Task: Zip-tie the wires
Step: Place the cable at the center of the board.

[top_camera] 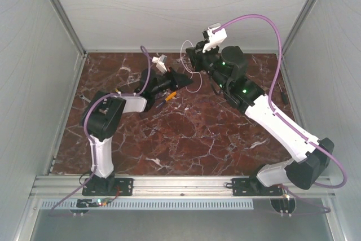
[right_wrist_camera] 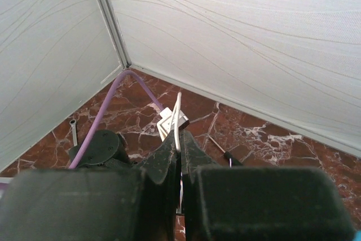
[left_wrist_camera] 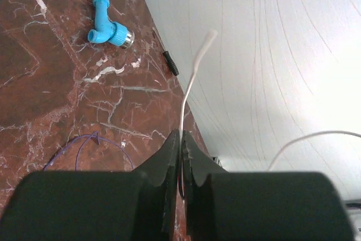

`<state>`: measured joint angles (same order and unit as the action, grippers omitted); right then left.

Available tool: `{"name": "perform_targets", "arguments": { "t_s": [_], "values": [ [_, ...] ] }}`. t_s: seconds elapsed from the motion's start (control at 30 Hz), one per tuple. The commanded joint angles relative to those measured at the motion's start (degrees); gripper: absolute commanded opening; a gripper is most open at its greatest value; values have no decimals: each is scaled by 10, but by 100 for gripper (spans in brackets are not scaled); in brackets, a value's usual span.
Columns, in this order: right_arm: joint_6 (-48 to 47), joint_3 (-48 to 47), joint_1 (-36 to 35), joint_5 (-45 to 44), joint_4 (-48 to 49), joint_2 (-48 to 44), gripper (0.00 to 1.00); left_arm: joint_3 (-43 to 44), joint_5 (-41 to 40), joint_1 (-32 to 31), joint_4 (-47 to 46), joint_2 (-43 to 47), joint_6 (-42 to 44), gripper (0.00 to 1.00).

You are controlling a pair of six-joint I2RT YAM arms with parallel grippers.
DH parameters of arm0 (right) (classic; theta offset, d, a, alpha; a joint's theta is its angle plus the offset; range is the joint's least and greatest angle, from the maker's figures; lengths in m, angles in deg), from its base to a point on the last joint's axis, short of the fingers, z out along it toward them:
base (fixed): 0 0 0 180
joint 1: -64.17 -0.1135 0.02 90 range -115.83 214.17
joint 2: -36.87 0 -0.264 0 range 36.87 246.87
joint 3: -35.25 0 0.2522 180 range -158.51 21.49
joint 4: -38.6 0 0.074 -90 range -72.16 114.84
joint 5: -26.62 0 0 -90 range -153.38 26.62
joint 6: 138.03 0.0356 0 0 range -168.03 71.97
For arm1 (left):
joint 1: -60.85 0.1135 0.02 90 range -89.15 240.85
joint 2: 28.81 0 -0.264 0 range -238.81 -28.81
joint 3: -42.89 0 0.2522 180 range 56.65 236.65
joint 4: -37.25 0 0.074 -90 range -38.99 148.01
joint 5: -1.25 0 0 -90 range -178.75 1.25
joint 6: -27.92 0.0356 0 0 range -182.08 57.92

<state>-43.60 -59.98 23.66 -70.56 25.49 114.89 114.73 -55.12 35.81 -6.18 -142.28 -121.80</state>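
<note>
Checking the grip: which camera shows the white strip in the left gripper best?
Left wrist: the white strip rises from the shut left gripper to its free tip, against the wall. Top external shows only a faint white loop. Right wrist shows a short white piece pinched in the right gripper.

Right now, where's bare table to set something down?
Free: the table, near centre, between the left arm and right arm. Crowded: far centre, where the left gripper and right gripper both pinch the zip tie, wires close by.
</note>
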Motion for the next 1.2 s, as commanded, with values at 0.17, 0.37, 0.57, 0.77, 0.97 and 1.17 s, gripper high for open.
{"name": "perform_targets", "arguments": {
  "t_s": [0.17, 0.37, 0.57, 0.77, 0.97, 1.17],
  "values": [
    [26, 48, 8, -23, -2, -43, 0, 43, -12, -2, 16, -4, 62, 0],
    [133, 166, 12, -158, -101, -111, 0, 95, -33, 4, 145, -28, 153, 0],
    [231, 293, 47, -196, -193, -205, 0, 138, -25, -4, 189, -71, 186, 0],
    [301, 351, 65, -196, -286, -278, 0, 202, -25, -31, 242, -115, 210, 0],
    [392, 421, 71, -198, -356, -356, 0, 267, -30, -57, 297, -151, 233, 0],
    [481, 454, 74, -170, -432, -421, 0, 334, -31, -79, 352, -186, 260, 0]
  ]
}}
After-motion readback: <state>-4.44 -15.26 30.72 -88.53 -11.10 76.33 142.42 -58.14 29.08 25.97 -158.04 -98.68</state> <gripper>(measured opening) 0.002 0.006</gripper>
